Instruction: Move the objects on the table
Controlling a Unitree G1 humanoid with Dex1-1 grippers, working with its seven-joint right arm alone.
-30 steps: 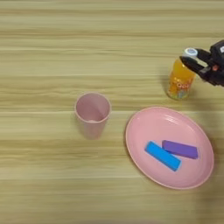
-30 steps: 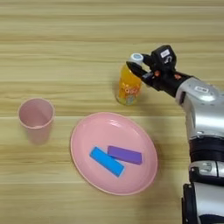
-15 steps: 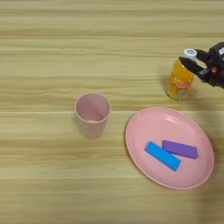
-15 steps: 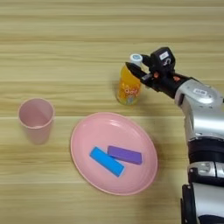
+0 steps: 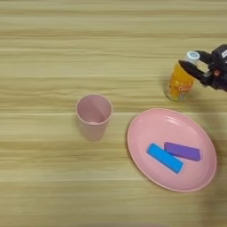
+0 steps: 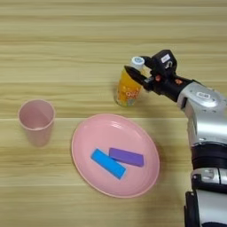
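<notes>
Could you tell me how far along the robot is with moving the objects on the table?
Only the juice bottle looks moved so far, and just slightly. In hand: the right gripper has its open fingers on either side of the neck of the upright juice bottle, just beyond the pink plate. Left: the pink cup stands untouched, and the blue block and purple block lie on the plate.

You've got no non-task items in either eye view (only the task's own things and the arm show).

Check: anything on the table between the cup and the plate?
Nothing. Only bare table separates the cup from the plate; both views show it.
</notes>
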